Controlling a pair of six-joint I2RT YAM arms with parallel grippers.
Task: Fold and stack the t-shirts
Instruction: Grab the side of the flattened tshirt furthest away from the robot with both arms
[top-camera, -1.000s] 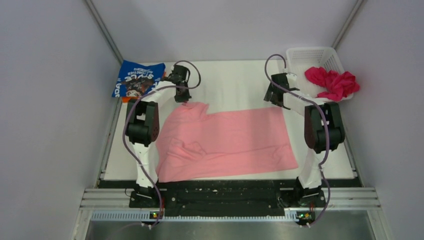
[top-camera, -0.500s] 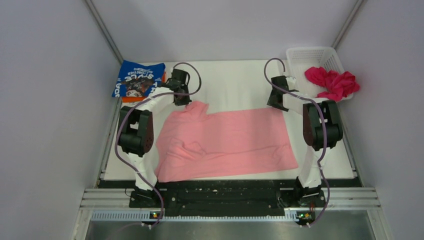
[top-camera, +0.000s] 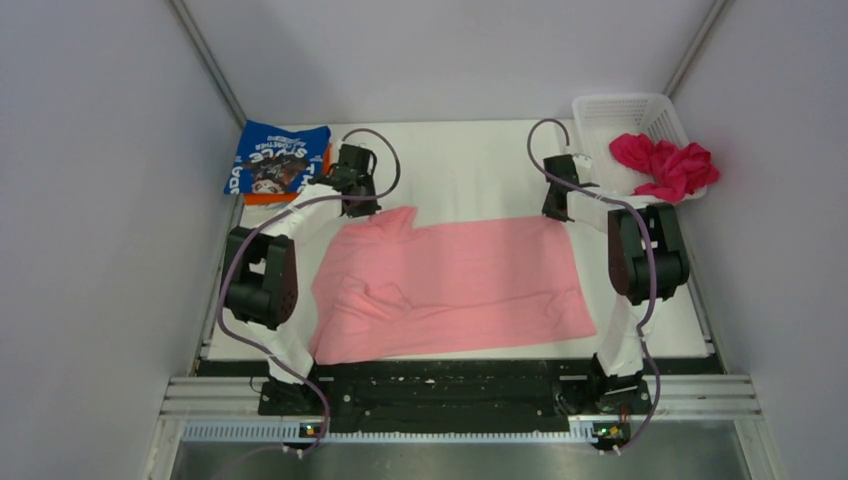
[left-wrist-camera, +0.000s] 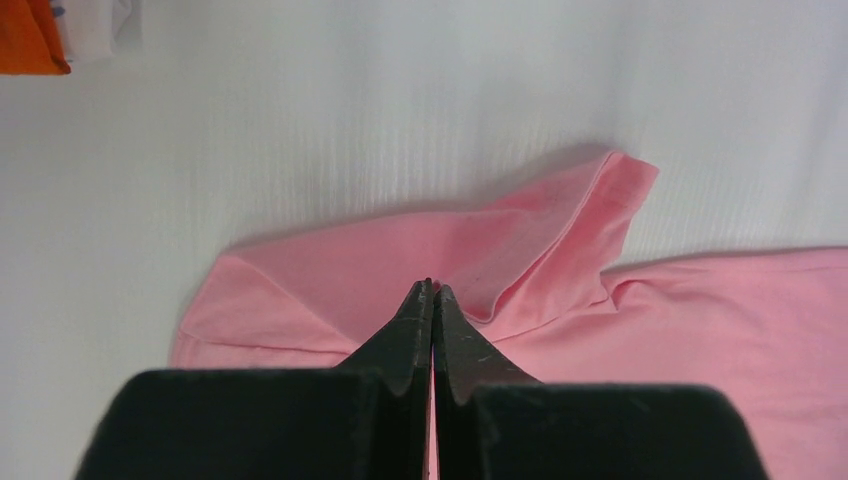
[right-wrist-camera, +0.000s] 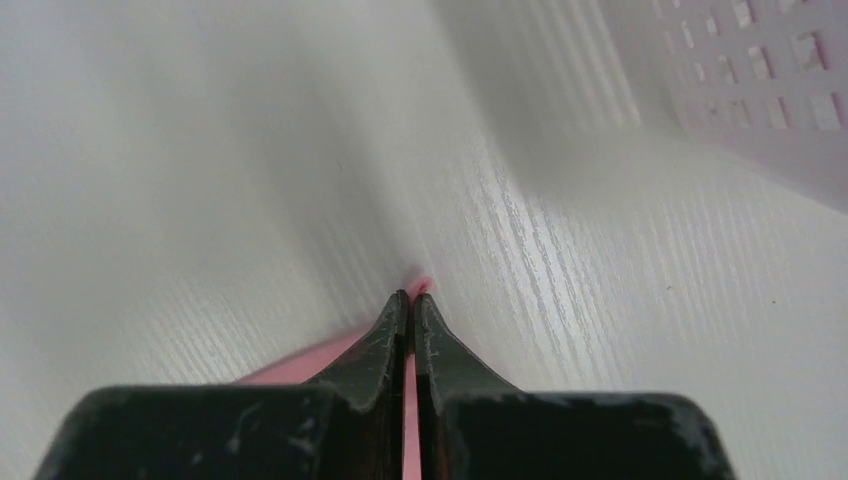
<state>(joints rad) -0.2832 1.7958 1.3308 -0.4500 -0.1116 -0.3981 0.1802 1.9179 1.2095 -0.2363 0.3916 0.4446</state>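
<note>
A light pink t-shirt (top-camera: 460, 280) lies spread over the middle of the white table, with wrinkles at its left side. My left gripper (top-camera: 366, 207) is shut on a raised fold at the shirt's far left end (left-wrist-camera: 520, 240); in the left wrist view the left gripper (left-wrist-camera: 432, 290) has pink cloth between its jaws. My right gripper (top-camera: 557, 213) is shut on the shirt's far right corner; in the right wrist view a sliver of pink cloth (right-wrist-camera: 300, 360) runs between the jaws of the right gripper (right-wrist-camera: 411, 297). A folded blue t-shirt (top-camera: 278, 160) with white print lies on an orange one (top-camera: 268, 198) at the far left.
A white lattice basket (top-camera: 620, 102) stands at the far right corner with a crumpled magenta t-shirt (top-camera: 665, 165) hanging over its side. The basket's wall (right-wrist-camera: 760, 90) is close to my right gripper. Grey walls enclose the table on three sides.
My right gripper moved down onto the pink shirt's far right corner and shut on it. The left arm's elbow swung left while its gripper stayed shut on the cloth.
</note>
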